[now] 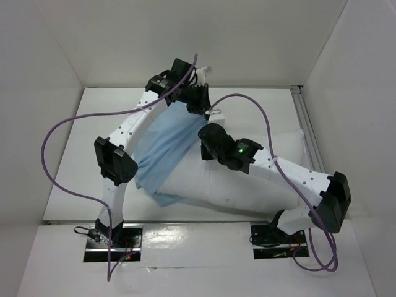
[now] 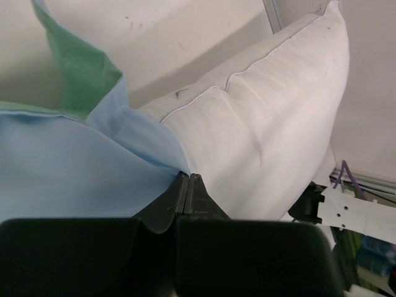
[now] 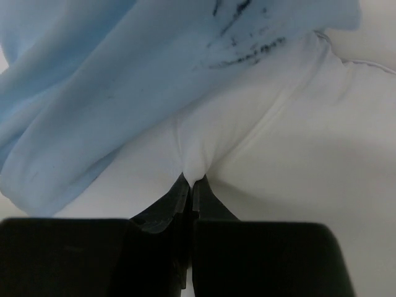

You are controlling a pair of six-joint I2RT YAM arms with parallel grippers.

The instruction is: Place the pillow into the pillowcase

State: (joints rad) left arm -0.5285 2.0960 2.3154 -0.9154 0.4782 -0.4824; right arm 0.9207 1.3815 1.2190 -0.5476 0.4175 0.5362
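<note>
Soft, plump pillow (image 1: 247, 185) on the table (image 1: 278, 108); limp pillowcase (image 1: 167, 145) draped over its left end. Left gripper (image 2: 189, 176) clamps the pillowcase edge against the pillow. Right gripper (image 3: 189, 179) pinches a pucker of pillow cover, likely a weak hold.

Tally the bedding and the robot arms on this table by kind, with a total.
pillow: 1
pillowcase: 1
robot arms: 2, the left arm and the right arm
Total: 4
</note>
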